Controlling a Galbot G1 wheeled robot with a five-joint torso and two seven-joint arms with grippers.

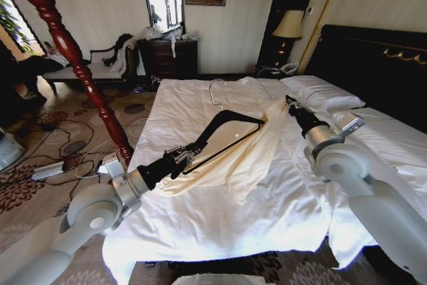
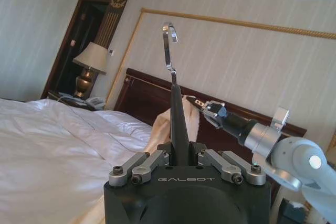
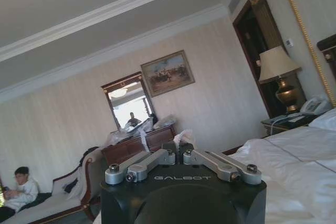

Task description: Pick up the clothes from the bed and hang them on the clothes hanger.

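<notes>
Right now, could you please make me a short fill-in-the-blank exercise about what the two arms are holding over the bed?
1. The left gripper is shut on the black clothes ____.
2. The right gripper holds up the pale cream-yellow ____.
3. The clothes hang down over the white ____.
4. The clothes hanger has a silver metal ____ on top.

Missing words: hanger; clothes; bed; hook

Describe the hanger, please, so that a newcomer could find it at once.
Start at the wide white bed. Above its middle, the left gripper holds the hanger. It is a slim black triangle with a silver hook, with the cream clothes held up beside it.
</notes>
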